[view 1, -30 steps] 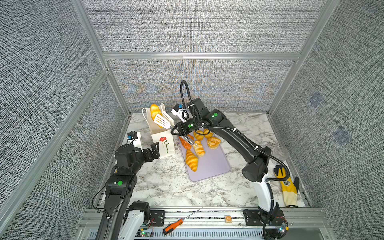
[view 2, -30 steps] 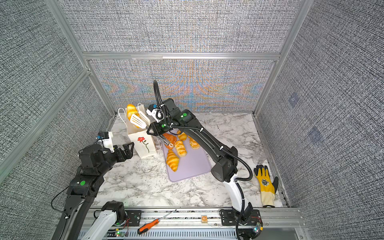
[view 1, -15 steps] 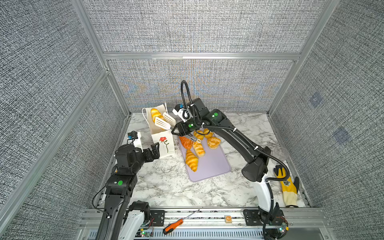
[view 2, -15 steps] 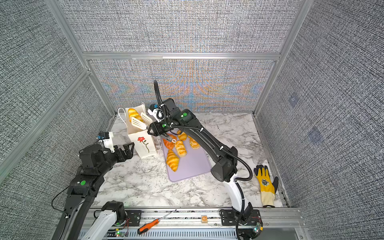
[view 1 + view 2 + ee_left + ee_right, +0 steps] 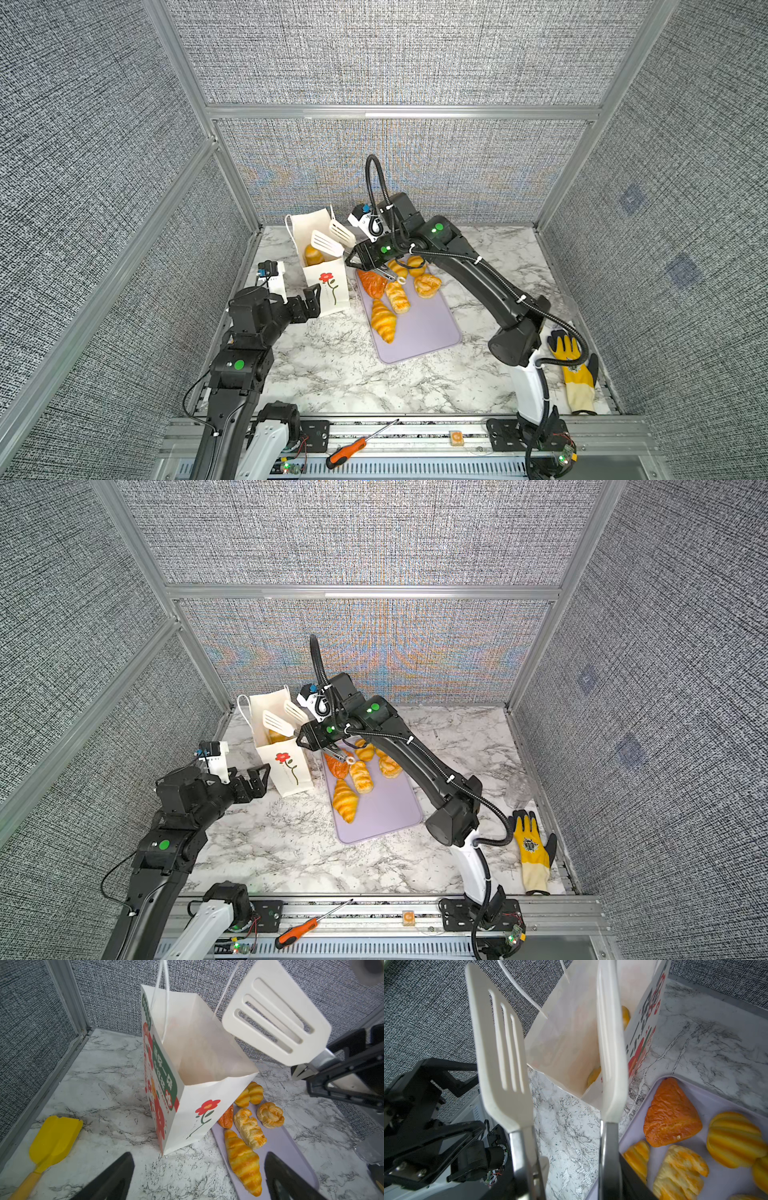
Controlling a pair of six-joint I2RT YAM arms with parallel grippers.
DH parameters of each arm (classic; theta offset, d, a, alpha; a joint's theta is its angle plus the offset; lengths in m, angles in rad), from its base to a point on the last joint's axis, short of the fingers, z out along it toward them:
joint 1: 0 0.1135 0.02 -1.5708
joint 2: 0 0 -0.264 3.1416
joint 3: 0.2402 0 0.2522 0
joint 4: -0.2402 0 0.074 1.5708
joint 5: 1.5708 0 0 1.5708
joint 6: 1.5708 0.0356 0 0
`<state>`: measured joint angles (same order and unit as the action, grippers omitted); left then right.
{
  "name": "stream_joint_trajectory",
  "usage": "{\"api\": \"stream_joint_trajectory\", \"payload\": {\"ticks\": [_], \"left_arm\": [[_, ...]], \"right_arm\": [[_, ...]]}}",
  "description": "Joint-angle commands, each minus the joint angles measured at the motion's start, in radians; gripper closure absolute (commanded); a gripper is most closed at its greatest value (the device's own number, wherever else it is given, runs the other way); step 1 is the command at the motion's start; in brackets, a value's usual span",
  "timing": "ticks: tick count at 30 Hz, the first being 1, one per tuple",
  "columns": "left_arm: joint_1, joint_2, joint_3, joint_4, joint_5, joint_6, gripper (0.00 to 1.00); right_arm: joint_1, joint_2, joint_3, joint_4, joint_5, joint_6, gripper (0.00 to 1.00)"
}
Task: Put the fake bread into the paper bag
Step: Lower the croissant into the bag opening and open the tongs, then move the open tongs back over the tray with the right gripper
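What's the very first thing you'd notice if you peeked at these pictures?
Probably the white tongs, gripped by the right tool and spread open above the top of the flowery paper bag, which has a golden bun inside. Next come the shiny pastries lying on the purple tray right beside the bag, among them a darker reddish-brown croissant.

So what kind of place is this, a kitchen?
Probably a robot test cell, not a kitchen: grey fabric walls in aluminium framing, a left arm and right arm mounted on a rail, toy pastries on a lilac tray beside a paper bag.
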<state>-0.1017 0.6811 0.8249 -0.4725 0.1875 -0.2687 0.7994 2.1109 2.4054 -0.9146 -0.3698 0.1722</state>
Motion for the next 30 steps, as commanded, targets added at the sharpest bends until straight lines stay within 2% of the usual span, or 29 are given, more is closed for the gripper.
{"api": "stream_joint_trajectory", "payload": {"ticks": [1, 12, 16, 30], "left_arm": [[0.001, -0.001, 0.017, 0.016, 0.038, 0.023, 0.01], [-0.017, -0.006, 0.033, 0.044, 0.123, 0.028, 0.01], [-0.05, -0.009, 0.014, 0.068, 0.134, 0.008, 0.01], [-0.26, 0.016, -0.024, 0.133, -0.019, -0.029, 0.01]], "right_arm": [[0.001, -0.028, -0.016, -0.026, 0.017, -0.041, 0.43], [-0.046, -0.222, -0.247, -0.011, 0.054, -0.082, 0.44], [-0.063, -0.28, -0.329, -0.008, 0.084, -0.086, 0.44], [-0.124, -0.437, -0.58, 0.032, 0.116, -0.058, 0.44]]}}
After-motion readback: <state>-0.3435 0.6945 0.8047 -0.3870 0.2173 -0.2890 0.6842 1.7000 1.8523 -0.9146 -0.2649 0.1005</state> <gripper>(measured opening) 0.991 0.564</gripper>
